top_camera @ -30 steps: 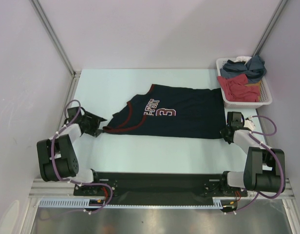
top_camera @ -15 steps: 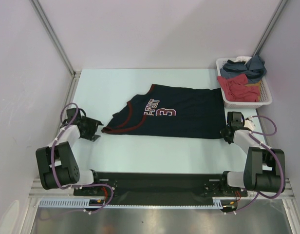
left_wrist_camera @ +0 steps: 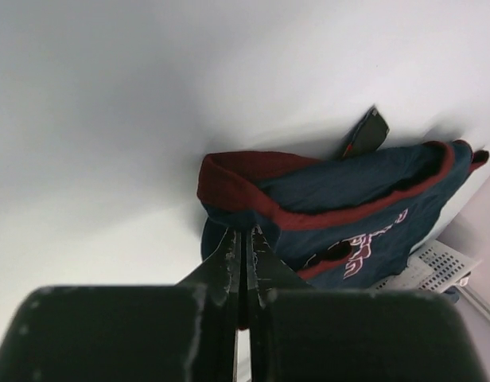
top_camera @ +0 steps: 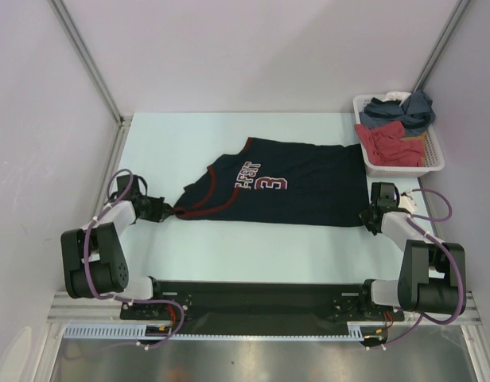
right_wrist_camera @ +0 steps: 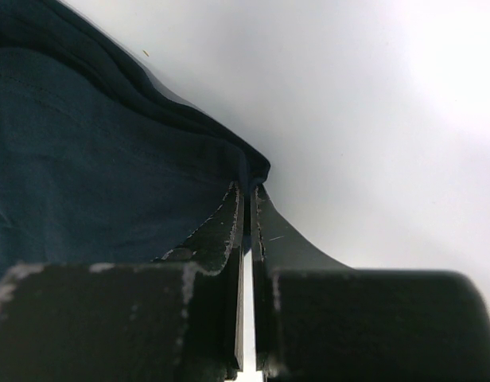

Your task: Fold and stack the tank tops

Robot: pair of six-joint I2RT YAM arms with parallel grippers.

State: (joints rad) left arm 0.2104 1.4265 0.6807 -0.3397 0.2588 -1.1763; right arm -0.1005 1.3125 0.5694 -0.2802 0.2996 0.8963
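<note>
A dark navy tank top (top_camera: 293,185) with reddish trim and a white "3" lies spread flat across the middle of the table. My left gripper (top_camera: 169,212) is shut on its near left shoulder strap; in the left wrist view the red-trimmed strap (left_wrist_camera: 229,187) bunches right at my left gripper (left_wrist_camera: 243,231). My right gripper (top_camera: 367,215) is shut on the near right hem corner, and the right wrist view shows navy cloth (right_wrist_camera: 94,151) pinched at the tips of the right gripper (right_wrist_camera: 249,189). A slate-blue top (top_camera: 396,107) lies crumpled in the basket.
A white basket (top_camera: 430,164) at the back right holds a red garment (top_camera: 388,143) and a bit of white cloth (top_camera: 398,96) beside the slate-blue one. Pale walls and metal frame posts (top_camera: 86,60) close in the table on both sides.
The left gripper, open beside the strap a moment ago, has moved right onto the shoulder strap and shut on it. The right arm has not moved.
</note>
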